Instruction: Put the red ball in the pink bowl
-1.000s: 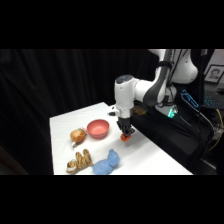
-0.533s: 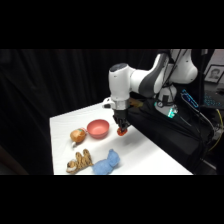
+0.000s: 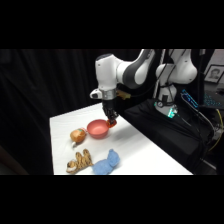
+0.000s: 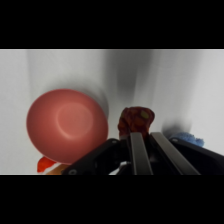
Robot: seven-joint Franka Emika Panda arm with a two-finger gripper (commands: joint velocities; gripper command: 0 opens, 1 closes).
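The pincer (image 3: 112, 121) hangs from the white arm (image 3: 120, 70) just beside the pink bowl's (image 3: 98, 128) rim, and it is clenched on the red ball (image 4: 135, 121), which sits between the two fingers (image 4: 137, 150) at their tips. In the wrist view the ball shows dark red at the end of the fingers, clear of the white worktop (image 3: 140, 150) and just beside the bowl's edge, not over its hollow; the bowl itself holds nothing. Beyond the bowl, on the side away from the pincer, lies one tan-orange rounded object (image 3: 77, 135), touching or nearly touching the bowl's rim. Farther from the pincer, toward the near edge of the worktop, lie one striped tan thing (image 3: 80, 161) and one blue soft lump (image 3: 107, 163), close beside each other. So there is one ball, one bowl, and three other things on the worktop.
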